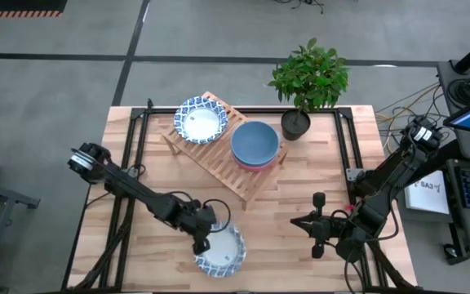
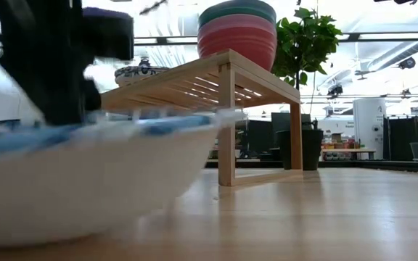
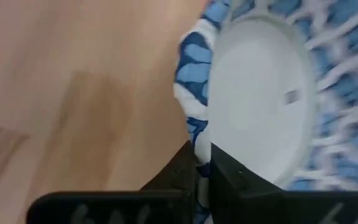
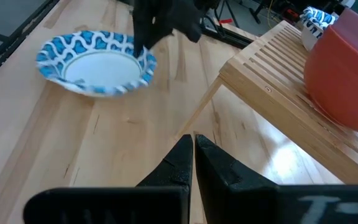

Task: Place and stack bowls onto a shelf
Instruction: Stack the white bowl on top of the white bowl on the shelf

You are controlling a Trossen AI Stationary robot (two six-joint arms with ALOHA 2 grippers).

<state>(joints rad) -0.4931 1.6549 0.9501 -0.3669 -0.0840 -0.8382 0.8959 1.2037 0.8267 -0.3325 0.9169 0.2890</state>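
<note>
A white bowl with a blue patterned rim (image 1: 223, 253) sits on the table near its front edge, left of the middle. My left gripper (image 1: 204, 242) is shut on the left part of that rim. On the wooden shelf (image 1: 243, 175) lies a second patterned bowl (image 1: 201, 120). Beside it stands a stack with a blue bowl (image 1: 255, 140) on top and a pink and a red one (image 2: 236, 40) below. My right gripper (image 1: 299, 222) hangs shut above the table, to the right of the near bowl, with nothing in it. My left gripper pinches the near bowl's patterned rim (image 3: 194, 142), on the side toward the table's left edge. One finger (image 3: 235, 180) is inside the bowl and the other (image 3: 178, 175) is outside it. The fingers slant steeply down from the left. The bowl sits upright.
A potted plant (image 1: 308, 77) in a dark pot stands at the far edge, right of the shelf. The black table frame (image 1: 137, 143) runs along the left and right sides. Bare wood lies between the two grippers and in front of the shelf.
</note>
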